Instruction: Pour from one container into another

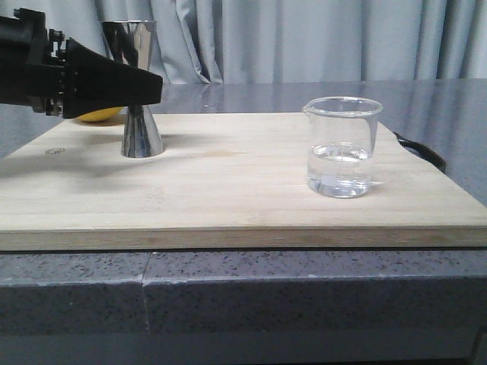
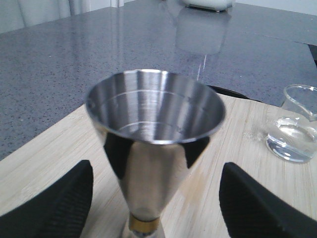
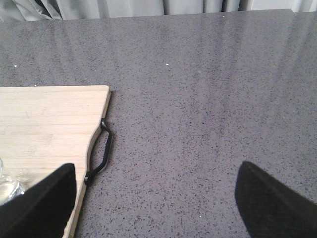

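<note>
The steel jigger (image 1: 142, 129) stands upright at the back left of the wooden board (image 1: 228, 198). My left gripper (image 1: 148, 87) reaches in from the left at the height of its upper cup. In the left wrist view the jigger (image 2: 153, 114) sits between the open fingers (image 2: 54, 203), with a gap on each side and its gold band low down. The glass beaker (image 1: 341, 148), holding clear liquid, stands on the right of the board, also seen as the beaker (image 2: 297, 131). My right gripper (image 3: 158, 208) hangs open over bare countertop beside the board; it does not show in the front view.
A yellow lemon (image 1: 99, 115) lies behind the left gripper. The board's black handle (image 3: 99, 153) juts from its right end over the grey speckled countertop (image 3: 208, 99). Curtains hang at the back.
</note>
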`<state>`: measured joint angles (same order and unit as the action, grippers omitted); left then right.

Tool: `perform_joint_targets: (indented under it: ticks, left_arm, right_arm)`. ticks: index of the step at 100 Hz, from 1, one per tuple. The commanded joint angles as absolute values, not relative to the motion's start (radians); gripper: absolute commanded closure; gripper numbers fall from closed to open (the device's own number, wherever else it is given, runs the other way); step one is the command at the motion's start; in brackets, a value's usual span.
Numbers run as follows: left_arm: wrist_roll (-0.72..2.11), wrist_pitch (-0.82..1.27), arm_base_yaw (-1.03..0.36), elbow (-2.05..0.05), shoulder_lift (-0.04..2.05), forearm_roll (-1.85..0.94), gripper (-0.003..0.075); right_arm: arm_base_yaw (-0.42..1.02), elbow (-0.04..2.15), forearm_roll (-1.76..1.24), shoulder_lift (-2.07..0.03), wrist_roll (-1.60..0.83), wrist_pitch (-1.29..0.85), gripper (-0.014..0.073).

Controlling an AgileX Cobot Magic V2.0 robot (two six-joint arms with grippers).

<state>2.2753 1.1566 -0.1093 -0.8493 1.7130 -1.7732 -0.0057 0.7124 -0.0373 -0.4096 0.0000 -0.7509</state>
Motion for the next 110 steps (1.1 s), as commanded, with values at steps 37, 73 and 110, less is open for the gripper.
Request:
perform_joint_targets:
  ticks: [37, 73, 110]
  left_arm:
    - [2.266, 1.257, -0.118, -0.882, 1.685, -1.863, 0.0476]
    - [2.229, 1.257, -0.12, -0.929, 1.685, -1.863, 0.0491]
    - [2.192, 1.257, -0.12, -0.942, 1.658, -1.863, 0.0491]
  right_arm:
    - [-0.011, 0.746, -0.032, -0.428, -0.007, -0.671, 0.0008]
    - [-0.011, 0.746, -0.032, -0.428, -0.007, -0.671, 0.0008]
    - [-0.011, 0.746, -0.032, -0.428, -0.007, -0.669, 0.0008]
